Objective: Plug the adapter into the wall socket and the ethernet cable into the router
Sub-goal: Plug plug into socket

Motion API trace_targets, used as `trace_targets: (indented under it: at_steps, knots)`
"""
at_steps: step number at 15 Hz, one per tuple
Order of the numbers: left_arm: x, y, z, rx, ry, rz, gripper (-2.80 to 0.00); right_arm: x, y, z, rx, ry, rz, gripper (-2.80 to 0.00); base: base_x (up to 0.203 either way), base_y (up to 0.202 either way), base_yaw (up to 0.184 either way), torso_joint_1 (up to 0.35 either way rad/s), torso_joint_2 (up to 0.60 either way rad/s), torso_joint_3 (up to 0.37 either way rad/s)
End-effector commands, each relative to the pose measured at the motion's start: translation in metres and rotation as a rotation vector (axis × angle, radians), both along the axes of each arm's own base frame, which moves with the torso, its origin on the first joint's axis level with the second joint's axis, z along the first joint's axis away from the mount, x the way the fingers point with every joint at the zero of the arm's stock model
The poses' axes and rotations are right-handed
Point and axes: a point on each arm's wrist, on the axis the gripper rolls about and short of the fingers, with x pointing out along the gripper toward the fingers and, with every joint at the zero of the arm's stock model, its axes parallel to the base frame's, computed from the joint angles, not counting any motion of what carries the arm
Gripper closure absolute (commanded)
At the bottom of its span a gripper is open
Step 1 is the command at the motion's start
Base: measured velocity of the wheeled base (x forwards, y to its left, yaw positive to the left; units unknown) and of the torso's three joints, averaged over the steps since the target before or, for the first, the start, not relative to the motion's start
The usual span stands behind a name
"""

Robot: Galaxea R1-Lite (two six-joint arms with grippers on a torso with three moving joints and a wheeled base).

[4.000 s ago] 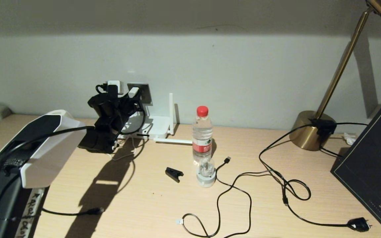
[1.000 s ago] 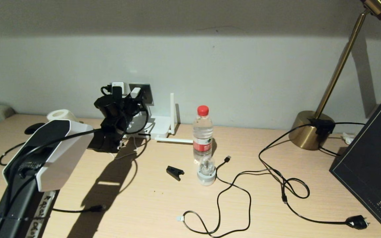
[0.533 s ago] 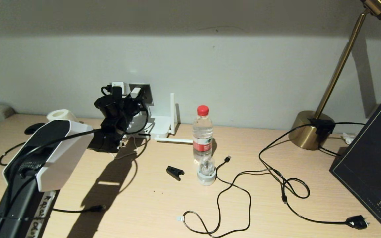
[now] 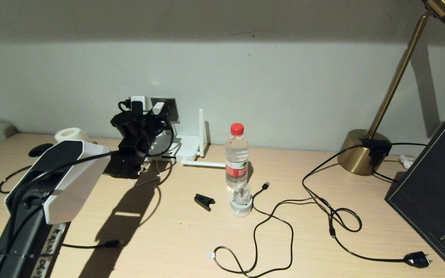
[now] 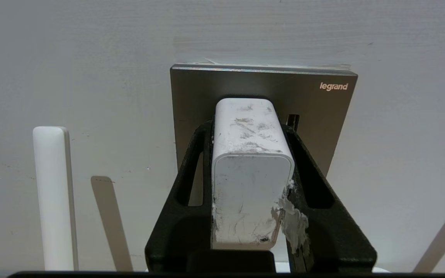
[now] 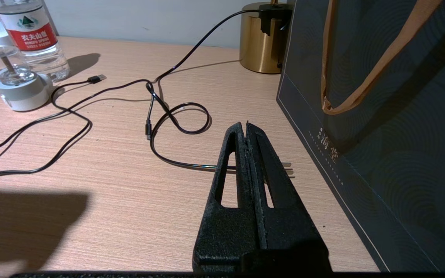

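My left gripper is at the wall, shut on the white adapter. In the left wrist view the adapter sits between both black fingers. Its far end is against the grey wall socket and its prongs are hidden. The white router lies just below the wall socket, one antenna upright. The ethernet cable lies loose at the desk's front, its clear connector free. My right gripper is shut and empty, low over the desk at the far right.
A water bottle and a small round device stand mid-desk, with a black clip beside them. Black cords run to a USB tip and a mains plug. A brass lamp and a dark bag stand at the right.
Since four seconds ago my left arm has shifted a little to the right, carrying the adapter onto the socket plate. Over the last second nothing has visibly moved.
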Motion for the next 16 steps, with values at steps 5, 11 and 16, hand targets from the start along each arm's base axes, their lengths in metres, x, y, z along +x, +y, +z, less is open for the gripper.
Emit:
trace_targets:
  at_steps: [5, 11, 16]
  knots:
    - [-0.001, -0.005, 0.0, -0.013, 0.0, 0.004, 0.0, 0.003, 0.0, -0.01, 0.0, 0.035, 0.001, 0.0, 0.0, 0.0, 0.0, 0.0, 0.0, 0.0]
    - [0.0, -0.006, 0.007, -0.018, -0.03, 0.003, -2.8, 0.003, 0.0, -0.01, 0.0, 0.035, 0.001, 0.0, 0.0, 0.0, 0.0, 0.0, 0.0, 0.0]
    - [-0.003, -0.005, 0.01, -0.016, -0.032, 0.007, -2.8, 0.003, 0.0, -0.01, 0.0, 0.034, 0.001, 0.0, 0.0, 0.0, 0.0, 0.0, 0.0, 0.0]
